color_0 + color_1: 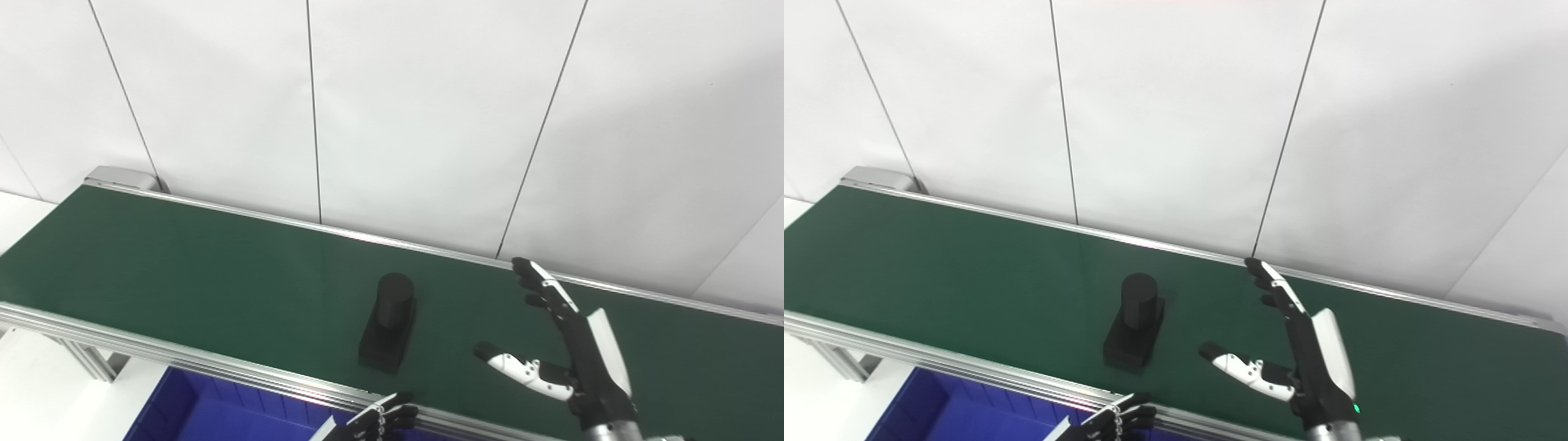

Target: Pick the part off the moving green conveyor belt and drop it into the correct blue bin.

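A: How much of the left hand shows?
B: Only black-and-white fingers and part of the white back at the bottom edge; the rest is cut off, so its grasp is unclear.
A: And the blue bin?
B: Mostly hidden under the conveyor belt's frame and cropped below.
A: The right hand's wrist?
B: Cropped too.

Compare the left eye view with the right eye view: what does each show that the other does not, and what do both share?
Only the left eye view: more floor left of the belt's frame.
Only the right eye view: a green light on the right hand's wrist, and more belt to that hand's right.
Both: the black part on the belt, apart from the open right hand; the blue bin below the near rail; the left hand at the bottom edge, cropped.
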